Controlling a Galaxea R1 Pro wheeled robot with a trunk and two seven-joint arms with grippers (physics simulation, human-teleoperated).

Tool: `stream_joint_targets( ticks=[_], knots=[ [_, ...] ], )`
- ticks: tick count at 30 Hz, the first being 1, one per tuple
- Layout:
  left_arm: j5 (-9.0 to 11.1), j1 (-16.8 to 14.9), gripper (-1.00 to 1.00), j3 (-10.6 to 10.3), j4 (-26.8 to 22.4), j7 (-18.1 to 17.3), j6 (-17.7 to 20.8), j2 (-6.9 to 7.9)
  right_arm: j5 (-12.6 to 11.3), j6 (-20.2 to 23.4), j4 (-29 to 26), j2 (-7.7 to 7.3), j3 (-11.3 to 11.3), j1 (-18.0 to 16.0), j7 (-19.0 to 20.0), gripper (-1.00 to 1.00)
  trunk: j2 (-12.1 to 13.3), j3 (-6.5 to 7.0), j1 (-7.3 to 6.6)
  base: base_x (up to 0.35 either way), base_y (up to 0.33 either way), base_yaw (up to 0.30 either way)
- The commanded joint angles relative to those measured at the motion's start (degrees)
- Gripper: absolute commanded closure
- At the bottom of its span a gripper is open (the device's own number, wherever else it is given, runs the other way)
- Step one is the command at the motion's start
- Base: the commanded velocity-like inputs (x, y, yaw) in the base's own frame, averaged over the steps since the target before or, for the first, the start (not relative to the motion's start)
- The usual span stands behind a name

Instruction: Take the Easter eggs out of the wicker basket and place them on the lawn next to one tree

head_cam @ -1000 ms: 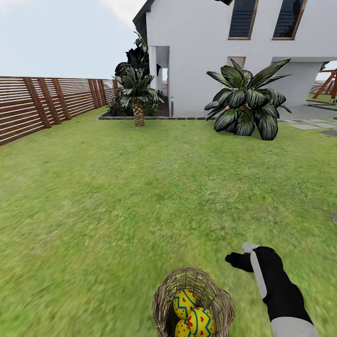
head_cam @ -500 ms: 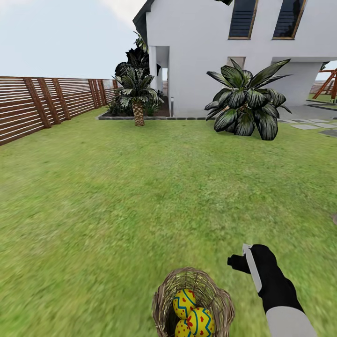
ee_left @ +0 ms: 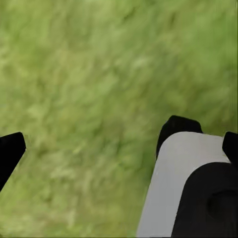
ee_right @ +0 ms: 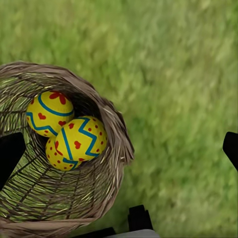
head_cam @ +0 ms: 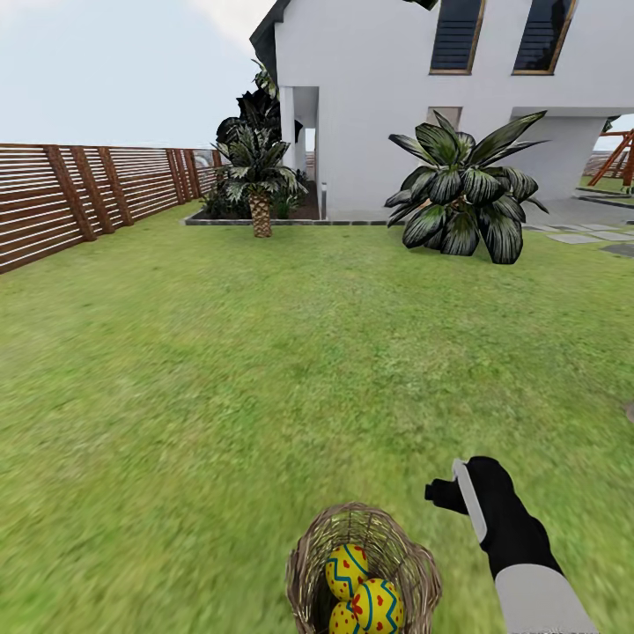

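The wicker basket (head_cam: 305, 563) stands on the lawn (head_cam: 264, 370) at the bottom centre of the head view. Three yellow Easter eggs with blue zigzags and red marks lie in it: one egg (head_cam: 346, 566) on the far side, a second egg (head_cam: 379, 606) in front, a third egg (head_cam: 340, 622) half hidden beneath. My right gripper (head_cam: 438, 493) hovers just right of the basket. In the right wrist view the eggs (ee_right: 81, 139) sit in the basket (ee_right: 49, 198), and the right gripper (ee_right: 120, 151) is open, its fingertips (ee_right: 10, 153) wide apart. My left gripper (ee_left: 120, 148) is open over bare grass. A palm tree is in view.
A white house (head_cam: 396, 106) stands ahead with a short palm (head_cam: 260, 189) and a big-leafed bush (head_cam: 462, 194) before it. A brown slatted fence (head_cam: 79, 198) runs along the left. Grey stepping stones (head_cam: 577, 236) lie at the far right. Open grass stretches between.
My right arm has shifted slightly left and nearer, closing in on the basket's right side. The basket and eggs have not moved.
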Motion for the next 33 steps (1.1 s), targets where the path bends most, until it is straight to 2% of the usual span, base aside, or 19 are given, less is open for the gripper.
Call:
stream_joint_targets(
  ticks=[1,3,4,8,9,10,13,14,16,17,20,21,26,27,30,33],
  knots=[
    [1.84,-0.55,-1.00,-0.12,-1.49,-1.26,2.41,1.71,0.00,0.21,0.04,0.06,-0.13,-0.12,-0.14,-1.00,-0.03,-0.06,0.00,0.000,0.000,0.000],
    [4.33,-1.36,-1.00,-0.11,-5.65,-2.77,8.00,4.78,0.01,0.21,0.19,0.06,-0.13,-0.23,-0.14,-1.00,-0.03,-0.06,0.00,0.000,0.000,0.000],
    [6.54,-1.90,-1.00,-0.08,-11.34,-3.81,14.40,7.52,0.02,0.21,0.36,0.06,-0.12,-0.30,-0.15,-1.00,-0.03,-0.06,0.00,0.000,0.000,0.000],
    [9.61,-2.42,-1.00,0.36,-26.57,-4.64,27.32,12.18,0.03,0.21,1.09,0.06,-0.05,-0.37,-0.17,-1.00,-0.03,-0.06,0.00,0.000,0.000,0.000],
    [10.05,-2.49,-1.00,0.91,-30.50,-4.70,30.21,13.00,0.03,0.21,1.41,0.06,-0.03,-0.38,-0.18,-1.00,-0.03,-0.06,0.00,0.000,0.000,0.000],
    [10.60,-2.59,-1.00,3.09,-38.29,-4.78,35.62,14.15,0.03,0.21,2.14,0.06,0.02,-0.39,-0.20,-1.00,-0.03,-0.06,0.00,0.000,0.000,0.000],
    [10.80,-2.67,-1.00,7.78,-49.57,-4.50,42.97,15.02,0.03,0.21,3.15,0.11,0.11,-0.41,-0.26,-1.00,-0.03,-0.06,0.00,0.000,0.000,0.000],
    [10.83,-2.70,-1.00,10.44,-56.60,-3.67,47.43,15.27,0.03,0.21,3.67,0.20,0.17,-0.41,-0.29,-1.00,-0.03,-0.06,0.00,0.000,0.000,0.000],
    [10.88,-2.77,-1.00,12.22,-63.09,-1.98,51.24,15.42,0.05,0.21,4.01,0.36,0.31,-0.41,-0.30,-1.00,-0.03,-0.06,0.00,0.000,0.000,0.000],
    [11.14,-3.00,-1.00,13.39,-69.02,0.31,54.20,15.41,0.05,0.21,4.22,0.47,0.68,-0.42,-0.31,-1.00,-0.03,-0.06,0.00,0.000,0.000,0.000],
    [11.55,-4.20,-1.00,14.40,-76.01,3.09,57.14,14.70,0.04,0.21,4.41,0.61,1.59,-0.42,-0.32,-1.00,-0.03,-0.06,0.00,0.000,0.000,0.000],
    [11.77,-5.50,-1.00,14.74,-78.84,4.20,58.38,13.50,0.01,0.21,4.48,0.67,2.18,-0.42,-0.32,-1.00,-0.03,-0.06,0.00,0.000,0.000,0.000],
    [11.31,-7.64,-1.00,15.04,-82.12,6.06,59.64,8.34,-0.13,0.21,4.56,0.73,2.94,-0.42,-0.33,-1.00,-0.03,-0.06,0.00,0.000,0.000,0.000],
    [10.89,-7.97,-1.00,15.04,-82.69,6.91,59.71,6.32,-0.20,0.21,4.58,0.74,3.09,-0.42,-0.31,-1.00,-0.03,-0.06,0.00,0.000,0.000,0.000],
    [10.35,-8.30,-1.00,14.77,-83.32,7.79,59.76,3.48,-0.36,0.21,4.59,0.75,3.22,-0.42,-0.27,-1.00,-0.03,-0.06,0.00,0.000,0.000,0.000],
    [10.20,-8.35,-1.00,14.62,-83.55,8.06,59.77,2.45,-0.43,0.21,4.58,0.76,3.30,-0.42,-0.25,-1.00,-0.03,-0.06,0.00,0.000,0.000,0.000]
  ],
)
